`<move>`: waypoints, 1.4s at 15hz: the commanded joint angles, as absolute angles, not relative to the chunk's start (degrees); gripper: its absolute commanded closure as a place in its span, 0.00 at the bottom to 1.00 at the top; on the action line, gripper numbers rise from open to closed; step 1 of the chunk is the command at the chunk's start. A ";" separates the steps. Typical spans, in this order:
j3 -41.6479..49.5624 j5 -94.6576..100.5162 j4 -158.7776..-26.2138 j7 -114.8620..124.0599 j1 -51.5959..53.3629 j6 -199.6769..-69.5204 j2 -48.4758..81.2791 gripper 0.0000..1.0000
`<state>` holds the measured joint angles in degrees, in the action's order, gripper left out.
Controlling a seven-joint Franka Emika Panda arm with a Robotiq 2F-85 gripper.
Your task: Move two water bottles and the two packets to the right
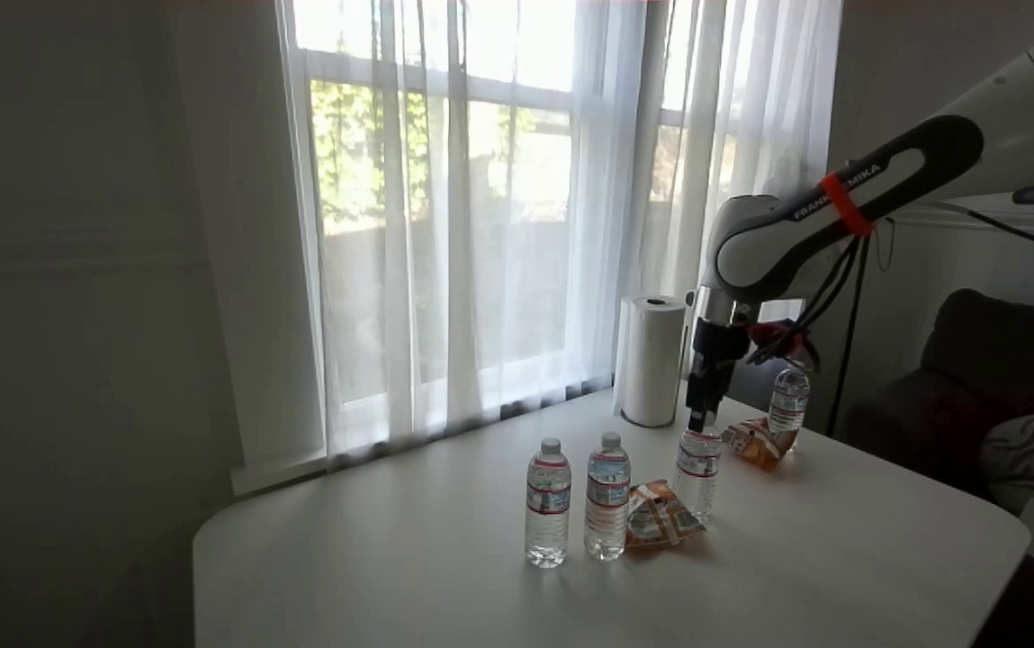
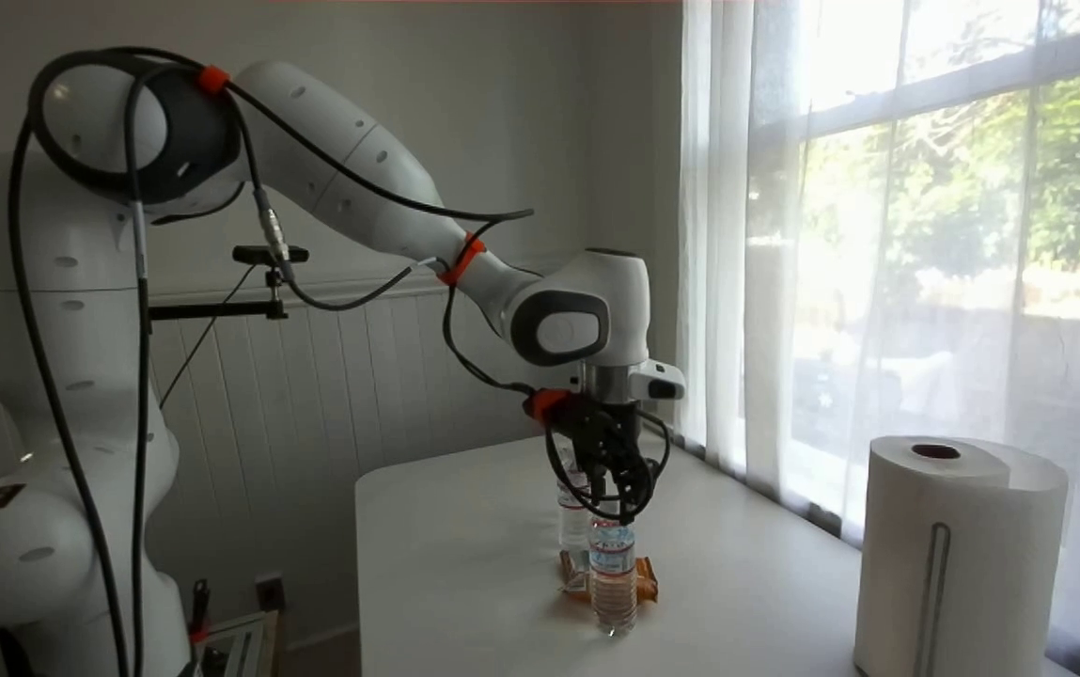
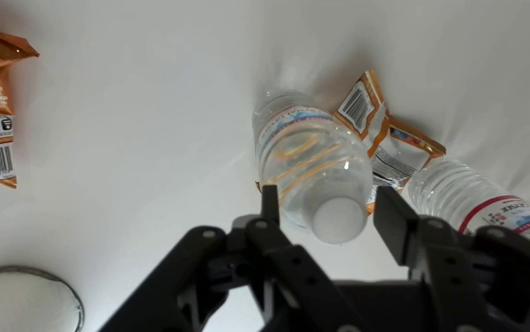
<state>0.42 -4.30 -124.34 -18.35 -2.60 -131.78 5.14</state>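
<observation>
The gripper [image 3: 324, 207] hangs right over an upright water bottle [image 3: 311, 152], its fingers [image 3: 270, 203] apart, with the white cap [image 3: 338, 223] between them. In the wrist view a gap shows on both sides of the cap, wider on the left than on the right. The exterior views are poor here, dark fingers against dark cabling, so whether a fingertip grazes the neck lower down is hard to say.

The bottle stands on the white table [image 1: 373, 567]. Just beside it, in an exterior view, the nearer packet [image 1: 665, 520] lies crumpled between this bottle and a pair of matching bottles [image 1: 607, 504], both upright. In the wrist view that packet is beyond the right fingertip, partly hidden by the bottle below the hand.

The far packet [image 1: 755, 441] lies well apart from the fingers, at the left edge of the wrist view. In an exterior view it overlaps the base of the far bottle [image 1: 789, 405], which stands upright.
</observation>
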 commanded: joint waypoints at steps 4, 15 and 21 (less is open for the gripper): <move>0.37 -3.05 -124.99 -18.33 -2.36 -132.80 4.86 0.88; 2.37 -0.86 -126.51 -19.99 -3.98 -128.83 0.54 0.92; 6.05 2.38 -128.86 -26.10 -6.90 -125.68 -3.28 0.92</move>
<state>4.51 0.97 -126.24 -21.96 -5.49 -128.03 1.35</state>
